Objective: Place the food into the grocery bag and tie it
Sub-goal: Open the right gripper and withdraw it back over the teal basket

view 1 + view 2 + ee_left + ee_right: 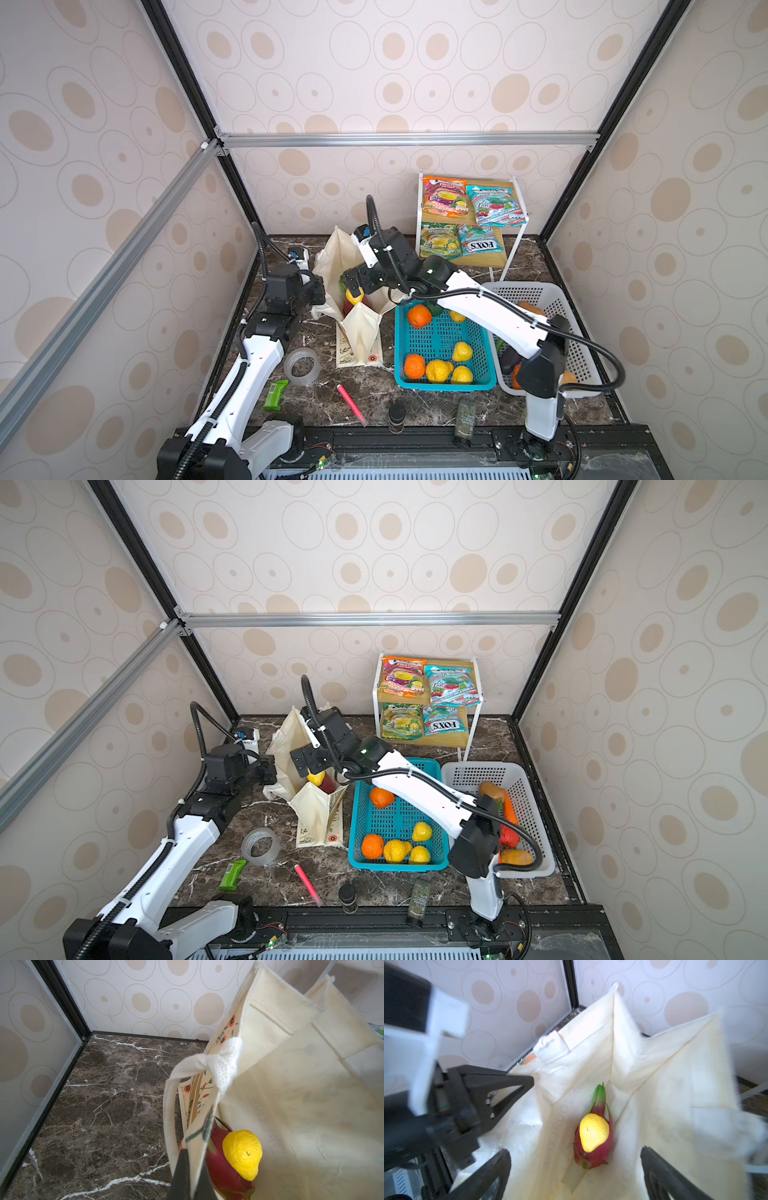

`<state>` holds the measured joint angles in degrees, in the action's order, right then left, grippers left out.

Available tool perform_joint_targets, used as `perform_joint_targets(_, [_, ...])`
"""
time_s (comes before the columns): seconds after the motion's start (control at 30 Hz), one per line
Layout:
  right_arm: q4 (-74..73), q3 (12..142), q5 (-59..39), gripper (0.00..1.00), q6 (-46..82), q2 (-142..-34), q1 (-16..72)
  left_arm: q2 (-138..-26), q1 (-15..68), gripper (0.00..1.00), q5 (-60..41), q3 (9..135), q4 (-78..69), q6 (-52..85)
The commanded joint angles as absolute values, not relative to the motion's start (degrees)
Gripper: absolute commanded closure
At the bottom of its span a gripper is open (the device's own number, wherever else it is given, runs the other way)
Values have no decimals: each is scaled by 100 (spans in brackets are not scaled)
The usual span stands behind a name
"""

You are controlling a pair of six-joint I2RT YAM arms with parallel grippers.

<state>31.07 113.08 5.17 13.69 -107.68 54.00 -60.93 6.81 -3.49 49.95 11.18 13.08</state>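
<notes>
Dragon fruit [599, 1156] half behind lemon [593, 1132]

We see the grocery bag [360, 332] upright on the desk [324, 399], mouth open: cream canvas, floral print, white handles [226, 1064]. At its bottom lies a pink dragon fruit [596, 1155], a yellow citrus [593, 1132] resting on top. Four glossy candy packets [444, 197] lie flat on the shelf [498, 255] behind; other citrus [438, 370] sit in the turquoise basket [436, 340] beside the bag.

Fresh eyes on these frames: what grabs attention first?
The open grocery bag left of the turquoise basket, a yellow citrus lying on a pink dragon fruit inside. The left gripper pinches its rim; the right gripper hangs open above the mouth. Bright candy packets sit on the shelf behind.
</notes>
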Motion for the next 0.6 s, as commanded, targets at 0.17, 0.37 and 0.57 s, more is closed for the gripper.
perform_joint_targets(0.17, [3470,9009,1619,0,1830,-8577,5417,-5951,655,100,-279,5070,897,1296])
perform_joint_targets(0.37, [3472,6638,1608,0,2318,-6568,5378,-5915,644,100,-399,5056,840,1342])
perform_joint_targets(0.57, [3905,5609,1492,0,2699,-5976,5336,-5977,642,100,-430,5088,874,1351])
